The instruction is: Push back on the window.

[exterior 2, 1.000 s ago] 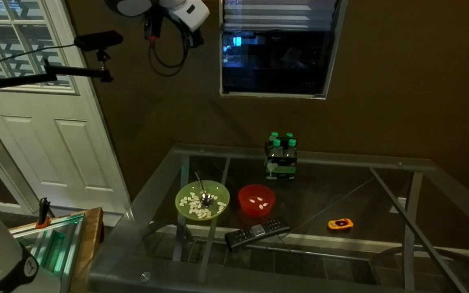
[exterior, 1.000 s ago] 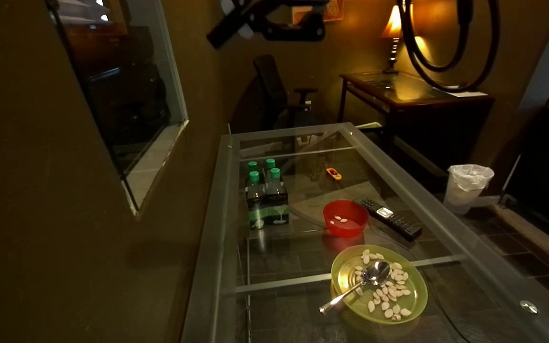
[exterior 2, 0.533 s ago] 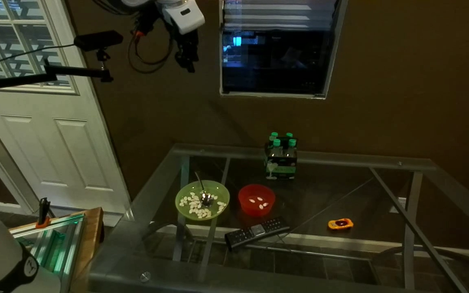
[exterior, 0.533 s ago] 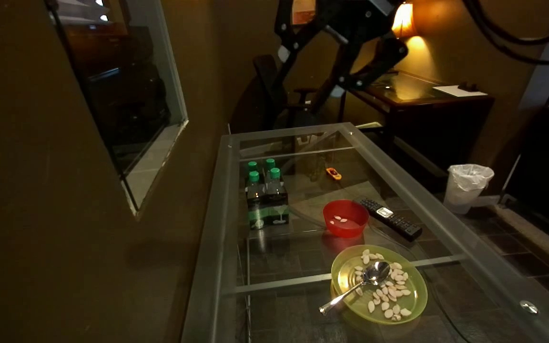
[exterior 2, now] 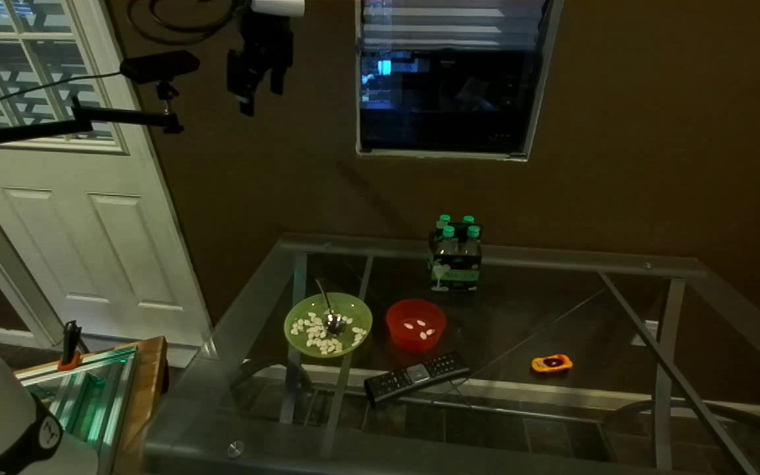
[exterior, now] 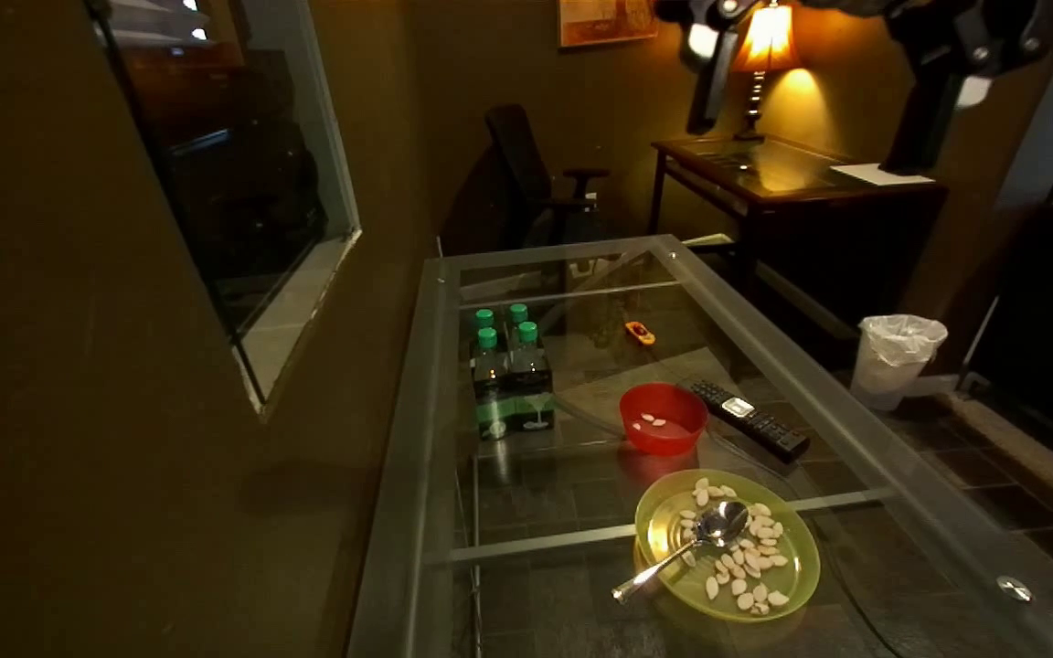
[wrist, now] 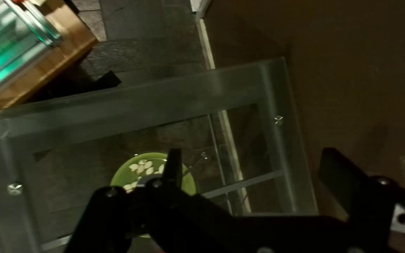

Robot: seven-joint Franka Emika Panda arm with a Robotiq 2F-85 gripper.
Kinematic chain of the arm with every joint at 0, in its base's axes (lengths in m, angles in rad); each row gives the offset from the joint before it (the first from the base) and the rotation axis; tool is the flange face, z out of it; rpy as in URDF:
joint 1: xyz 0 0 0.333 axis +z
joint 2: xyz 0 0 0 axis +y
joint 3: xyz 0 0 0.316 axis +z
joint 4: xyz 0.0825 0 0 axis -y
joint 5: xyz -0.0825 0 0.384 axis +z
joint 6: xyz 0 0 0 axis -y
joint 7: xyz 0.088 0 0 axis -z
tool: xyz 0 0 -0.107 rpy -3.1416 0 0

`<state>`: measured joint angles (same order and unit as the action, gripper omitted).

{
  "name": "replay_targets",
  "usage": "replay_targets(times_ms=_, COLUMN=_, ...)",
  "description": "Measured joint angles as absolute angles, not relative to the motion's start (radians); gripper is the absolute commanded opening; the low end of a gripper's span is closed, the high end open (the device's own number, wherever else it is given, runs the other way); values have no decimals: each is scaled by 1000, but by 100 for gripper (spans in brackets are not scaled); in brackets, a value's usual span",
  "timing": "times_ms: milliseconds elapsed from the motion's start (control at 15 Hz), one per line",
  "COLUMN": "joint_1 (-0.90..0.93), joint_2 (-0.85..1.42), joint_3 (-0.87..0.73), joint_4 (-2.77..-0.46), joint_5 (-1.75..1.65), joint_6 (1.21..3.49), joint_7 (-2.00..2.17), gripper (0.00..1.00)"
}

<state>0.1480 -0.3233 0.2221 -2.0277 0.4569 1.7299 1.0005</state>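
Gripper (exterior 2: 262, 101), spread and holding nothing, hangs above the table (exterior 2: 584, 260) — exact spot unclear. Window (exterior 2: 446, 99), in the wall (exterior 2: 657, 125) above the table's edge. Too low an approach could topple bottles (exterior 2: 456, 264) near that edge — a splayed one, snag the frame (exterior 2: 443, 156).

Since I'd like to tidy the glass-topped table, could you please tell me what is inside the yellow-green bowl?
The yellow-green bowl holds pale seed-like pieces and a metal spoon that reaches out past its edge. Whatever lies right under the spoon is covered.

Pale-framed dark window (exterior 2: 449, 92), red bowl (exterior: 664, 442)
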Motion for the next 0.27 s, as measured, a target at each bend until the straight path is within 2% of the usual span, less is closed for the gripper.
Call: replay_targets(times_ms=267, joint_1=144, joint_2=-318, joint_3=224, joint_4=-2016, joint_5=454, joint_6=1715, joint_7=1006, gripper=100)
